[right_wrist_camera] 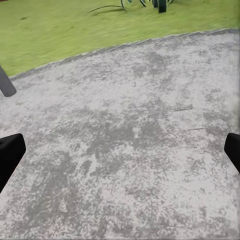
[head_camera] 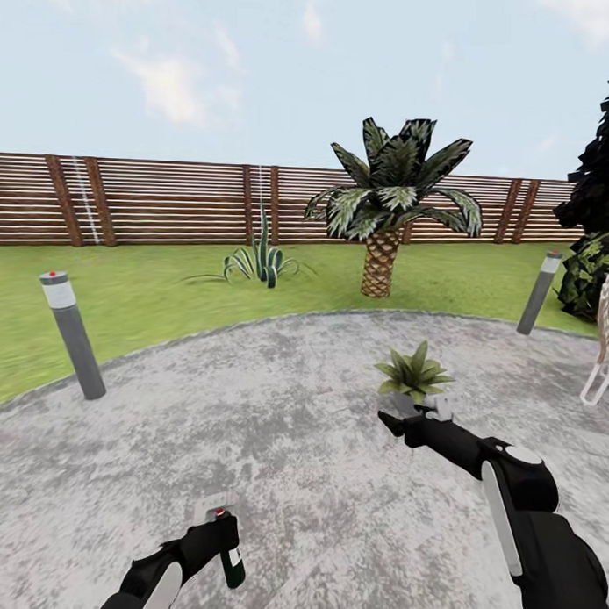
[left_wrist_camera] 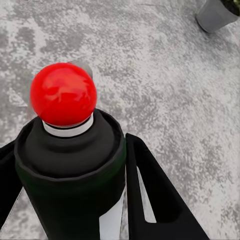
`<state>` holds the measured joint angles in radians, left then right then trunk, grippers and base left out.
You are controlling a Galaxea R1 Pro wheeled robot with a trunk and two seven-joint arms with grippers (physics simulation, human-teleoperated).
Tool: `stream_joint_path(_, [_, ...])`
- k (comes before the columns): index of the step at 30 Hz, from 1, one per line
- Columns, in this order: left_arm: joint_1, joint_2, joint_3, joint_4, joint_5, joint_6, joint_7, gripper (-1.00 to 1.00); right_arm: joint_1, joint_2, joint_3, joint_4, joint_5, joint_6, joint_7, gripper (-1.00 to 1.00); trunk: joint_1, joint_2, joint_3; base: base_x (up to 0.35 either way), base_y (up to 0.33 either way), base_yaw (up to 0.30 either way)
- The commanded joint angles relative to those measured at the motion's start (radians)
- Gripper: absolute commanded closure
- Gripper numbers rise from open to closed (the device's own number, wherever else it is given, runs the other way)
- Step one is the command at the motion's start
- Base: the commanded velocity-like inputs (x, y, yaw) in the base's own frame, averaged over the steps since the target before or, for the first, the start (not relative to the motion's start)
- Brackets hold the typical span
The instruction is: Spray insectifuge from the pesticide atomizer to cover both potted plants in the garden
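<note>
We see our left gripper (head_camera: 215, 540) clamped around the pesticide atomizer (head_camera: 230, 556), held low over the round gravelly patio (head_camera: 274, 409). The bottle's long axis runs close to upright, leaning a little, with the red tip (left_wrist_camera: 63, 94) at the top. Our right gripper (head_camera: 406, 420) hangs with its fingers spread wide and nothing between them, just in front of a potted plant (head_camera: 414, 372) standing on the patio. Beyond lie the lawn (head_camera: 156, 290), a palm (head_camera: 391, 202), two grey bollard lamps (head_camera: 71, 331) and the wooden fence (head_camera: 168, 199).
</note>
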<state>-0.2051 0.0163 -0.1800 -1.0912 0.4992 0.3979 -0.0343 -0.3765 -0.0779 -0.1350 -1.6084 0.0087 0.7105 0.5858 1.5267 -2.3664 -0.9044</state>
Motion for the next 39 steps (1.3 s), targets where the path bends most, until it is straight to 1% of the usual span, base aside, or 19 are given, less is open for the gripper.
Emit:
stream_joint_path(1, [0.0,0.001,-0.001,-0.001,0.004,0.004,0.0,1.0,-0.001,0.0,0.0,-0.002,0.005,0.01,0.003,-1.0,0.0,0.0,-0.001,0.339,0.0,0.0])
stream_joint_path(5, [0.0,0.001,-0.001,0.0,0.005,0.004,0.0,1.0,-0.001,0.0,0.002,-0.005,0.037,0.015,0.001,-1.0,0.0,0.0,-0.001,0.339,0.0,0.0])
stream_joint_path(8, [0.0,0.001,-0.001,0.001,0.005,0.004,0.0,1.0,0.003,0.002,0.009,-0.005,0.05,0.011,0.0,-1.0,0.0,0.0,-0.001,0.339,0.0,0.0])
stream_joint_path(14, [0.0,0.001,-0.001,0.001,0.01,0.004,0.0,1.0,0.005,0.002,0.005,-0.005,0.054,0.009,0.0,-1.0,0.0,0.0,-0.001,0.339,0.0,0.0])
stream_joint_path(16, [0.0,0.001,-0.001,0.001,0.012,0.004,-0.001,1.0,0.009,0.011,0.012,-0.005,0.054,0.014,-0.001,-1.0,0.0,0.0,-0.001,0.339,-0.069,0.0])
stream_joint_path(18, [0.0,0.001,-0.001,0.001,0.012,0.004,-0.001,1.0,0.009,0.013,0.013,-0.005,0.054,0.015,-0.001,-1.0,0.0,0.0,-0.001,0.339,-0.106,0.0])
stream_joint_path(30, [0.0,0.004,0.0,-0.002,0.01,0.002,-0.009,1.0,0.011,0.015,0.008,-0.007,0.054,0.002,-0.003,-1.0,0.0,0.0,-0.001,0.318,-0.186,-0.264])
stream_joint_path(34, [0.0,0.004,0.001,-0.004,0.01,-0.019,-0.003,1.0,0.011,0.015,0.006,-0.007,0.054,-0.002,-0.004,-1.0,0.0,0.0,-0.001,0.316,-0.193,-0.273])
stream_joint_path(39, [0.0,0.003,-0.001,-0.003,0.008,-0.025,0.0,1.0,0.011,0.013,0.004,-0.007,0.054,-0.003,-0.004,-1.0,0.0,0.0,-0.001,0.316,-0.196,-0.257])
